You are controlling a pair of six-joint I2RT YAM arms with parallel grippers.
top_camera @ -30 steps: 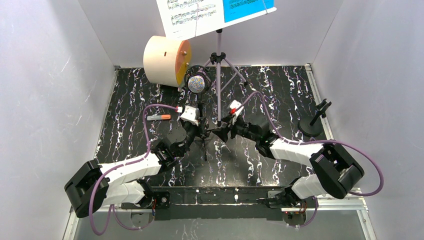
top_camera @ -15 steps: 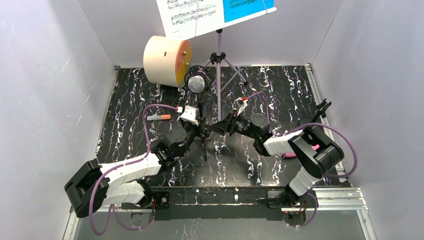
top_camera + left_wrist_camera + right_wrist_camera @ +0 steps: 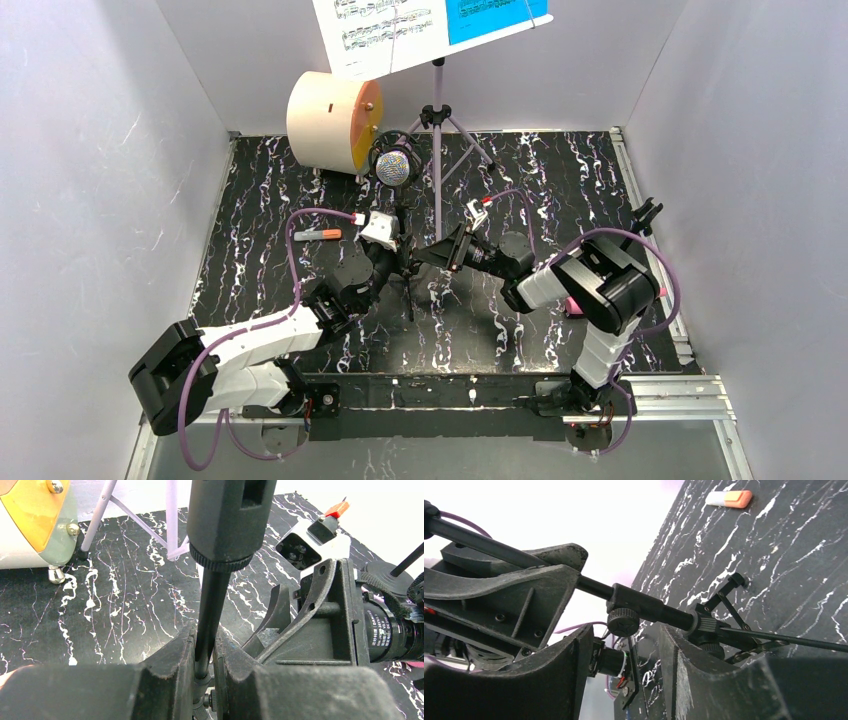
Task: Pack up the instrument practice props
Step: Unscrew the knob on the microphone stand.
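My left gripper (image 3: 205,647) is shut on the thin black pole of a mic tripod (image 3: 210,600), just above its leg hub; it shows at the table's middle (image 3: 400,258). The glittery silver-headed microphone (image 3: 393,168) sits on top of that tripod. My right gripper (image 3: 623,647) is open, rolled on its side, its fingers (image 3: 704,675) on either side of the tripod's clamp knob (image 3: 623,621) without touching it. The lilac music rack (image 3: 437,150) stands behind, with white (image 3: 385,25) and blue sheet-music pages (image 3: 495,15). The pink microphone (image 3: 574,306) lies mostly hidden under the right arm.
The cream drum with an orange face (image 3: 333,120) stands at the back left. A small orange marker (image 3: 320,235) lies left of the left gripper. A second black mic stand (image 3: 622,252) stands near the right wall. White walls enclose the black marbled table (image 3: 250,200).
The right arm has folded its elbow in and rolled its wrist. Its gripper has slid slightly left toward the tripod and its jaws have narrowed. The left arm has not moved.
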